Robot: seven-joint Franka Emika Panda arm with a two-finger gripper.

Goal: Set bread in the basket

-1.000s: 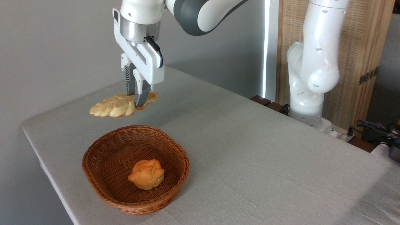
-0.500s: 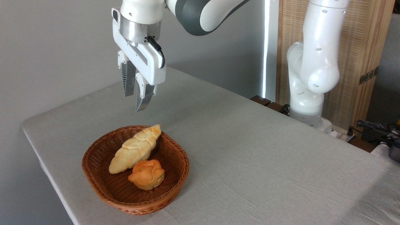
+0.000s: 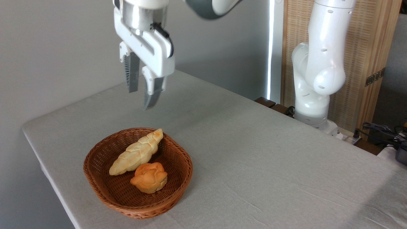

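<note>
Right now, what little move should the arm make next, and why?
Probably just lift away. The bread already lies in the basket beside a bun, and the gripper hangs open and empty above it, so nothing seems left to carry.

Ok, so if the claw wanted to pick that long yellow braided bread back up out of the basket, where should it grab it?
Probably across the middle of the long pale-yellow braided loaf, coming straight down from above. It lies slanted in the round reddish-brown wicker basket, its far tip leaning on the rim, and the small round orange bun sits right against its lower side. The open claw should pinch the narrow width.
</note>
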